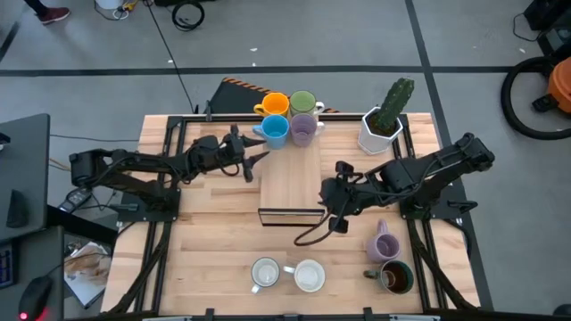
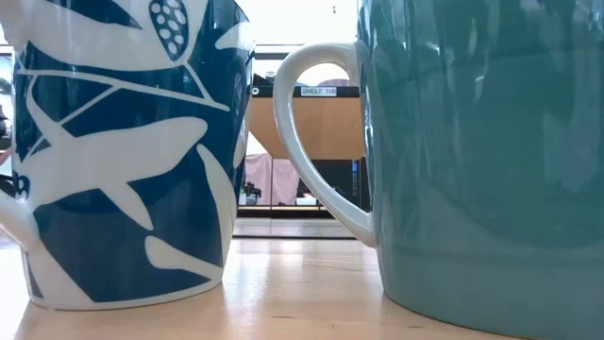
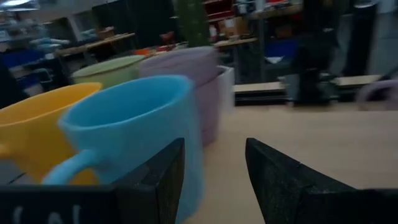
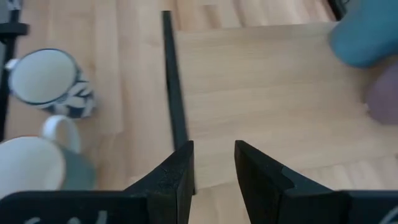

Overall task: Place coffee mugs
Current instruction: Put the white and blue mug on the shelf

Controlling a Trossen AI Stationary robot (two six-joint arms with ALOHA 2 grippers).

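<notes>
Both grippers empty beside the mugs

Our left gripper (image 1: 256, 164), fingers parted, sits just beside the blue mug (image 1: 276, 130); our right gripper (image 4: 211, 163), also parted, hovers over the raised board (image 4: 261, 93).

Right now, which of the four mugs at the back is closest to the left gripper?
The blue mug: front-left of the cluster, just ahead of the open left gripper. Orange, green and purple sit farther off.

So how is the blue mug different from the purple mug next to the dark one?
The blue mug stands at the table's far edge, packed with three others; the purple mug stands near the front by the dark mug. The blue mug is nearer the left gripper. Both stand upright.
</notes>
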